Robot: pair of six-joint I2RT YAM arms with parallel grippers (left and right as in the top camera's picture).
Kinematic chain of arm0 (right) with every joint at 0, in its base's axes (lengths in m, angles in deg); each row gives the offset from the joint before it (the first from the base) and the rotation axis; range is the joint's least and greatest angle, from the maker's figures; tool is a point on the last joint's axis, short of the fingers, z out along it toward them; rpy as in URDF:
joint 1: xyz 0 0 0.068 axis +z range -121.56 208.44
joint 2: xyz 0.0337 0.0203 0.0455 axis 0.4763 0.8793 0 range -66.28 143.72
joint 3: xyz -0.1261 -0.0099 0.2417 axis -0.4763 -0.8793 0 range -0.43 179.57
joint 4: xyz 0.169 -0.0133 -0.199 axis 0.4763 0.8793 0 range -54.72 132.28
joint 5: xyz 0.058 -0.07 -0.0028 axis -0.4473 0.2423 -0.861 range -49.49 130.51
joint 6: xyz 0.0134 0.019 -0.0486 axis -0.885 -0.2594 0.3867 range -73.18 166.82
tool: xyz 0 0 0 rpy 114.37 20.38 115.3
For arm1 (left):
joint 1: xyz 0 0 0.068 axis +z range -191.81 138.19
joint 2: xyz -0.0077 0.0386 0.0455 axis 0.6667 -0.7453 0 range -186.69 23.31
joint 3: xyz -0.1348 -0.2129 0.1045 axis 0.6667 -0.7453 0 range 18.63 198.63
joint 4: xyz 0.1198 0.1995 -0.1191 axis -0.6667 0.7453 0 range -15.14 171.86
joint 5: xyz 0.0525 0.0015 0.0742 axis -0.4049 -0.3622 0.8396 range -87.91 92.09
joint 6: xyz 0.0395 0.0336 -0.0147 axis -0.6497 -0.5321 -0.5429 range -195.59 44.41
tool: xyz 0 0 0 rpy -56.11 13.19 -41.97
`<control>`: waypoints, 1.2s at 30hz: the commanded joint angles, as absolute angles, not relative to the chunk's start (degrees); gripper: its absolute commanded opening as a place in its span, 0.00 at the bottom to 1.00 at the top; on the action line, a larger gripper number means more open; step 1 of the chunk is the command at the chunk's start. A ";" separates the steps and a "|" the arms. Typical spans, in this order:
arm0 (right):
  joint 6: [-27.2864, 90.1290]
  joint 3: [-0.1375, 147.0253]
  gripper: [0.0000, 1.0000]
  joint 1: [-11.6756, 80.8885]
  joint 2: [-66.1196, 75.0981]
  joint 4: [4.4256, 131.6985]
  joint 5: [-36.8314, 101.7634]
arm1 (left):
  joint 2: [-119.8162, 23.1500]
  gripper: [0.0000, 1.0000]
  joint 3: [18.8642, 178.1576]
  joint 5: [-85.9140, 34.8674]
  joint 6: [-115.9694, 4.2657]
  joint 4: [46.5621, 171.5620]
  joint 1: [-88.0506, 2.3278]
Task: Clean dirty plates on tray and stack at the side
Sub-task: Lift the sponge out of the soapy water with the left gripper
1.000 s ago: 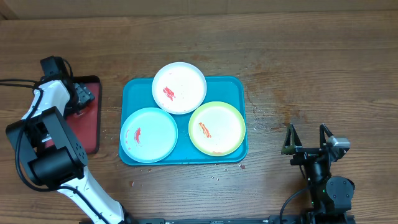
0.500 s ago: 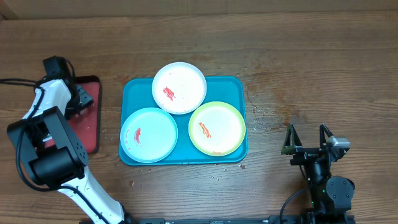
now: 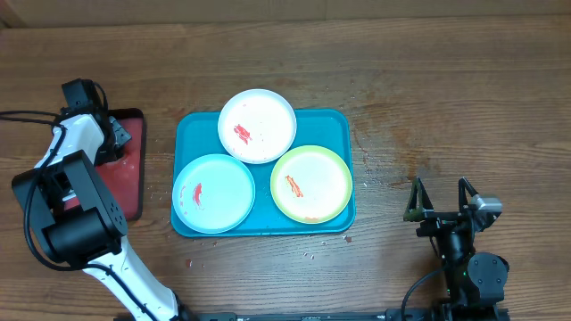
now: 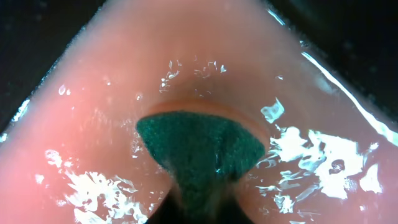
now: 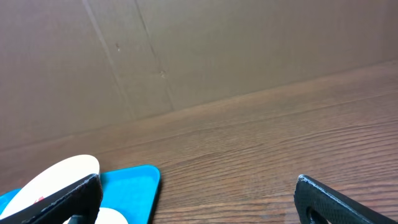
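Three plates lie on the teal tray [image 3: 335, 125]: a white plate [image 3: 258, 126] at the back, a light blue plate [image 3: 214, 193] front left and a yellow-green plate [image 3: 311, 184] front right. Each carries a red-orange smear. My left gripper [image 3: 114, 135] is far left, down on a red tray [image 3: 125, 187]. In the left wrist view its jaws [image 4: 199, 208] are shut on a dark green sponge [image 4: 202, 149] that rests on the wet red surface. My right gripper [image 3: 439, 198] stands open at the front right, apart from the tray, with nothing between its fingers.
The black-rimmed red tray [image 4: 93, 124] glistens with water. Small crumbs dot the wood in front of the teal tray [image 5: 134, 186]. In the right wrist view the white plate [image 5: 59, 177] peeks over the left finger, and a cardboard wall stands behind the table.
My left gripper has closed on the green sponge on the red tray. The right arm and the plates have not moved.
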State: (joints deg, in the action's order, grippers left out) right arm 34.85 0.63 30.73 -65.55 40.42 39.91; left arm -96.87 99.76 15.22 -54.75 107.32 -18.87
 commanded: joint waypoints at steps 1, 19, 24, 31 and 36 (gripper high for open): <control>35.09 0.04 1.00 30.57 -66.12 40.07 40.45 | -98.35 0.04 100.22 16.11 -55.23 110.60 -18.85; 35.09 0.04 1.00 30.57 -66.12 40.07 40.45 | -87.73 0.04 107.36 14.54 -52.87 124.02 -18.76; 35.09 0.04 1.00 30.57 -66.12 40.07 40.45 | -91.77 0.04 103.65 14.17 -52.85 123.19 -18.52; 35.09 0.04 1.00 30.57 -66.12 40.07 40.45 | -85.78 0.04 111.69 14.06 -51.99 132.77 -18.13; 35.09 0.04 1.00 30.57 -66.12 40.07 40.45 | -82.90 0.04 108.41 18.12 -50.27 130.14 -18.11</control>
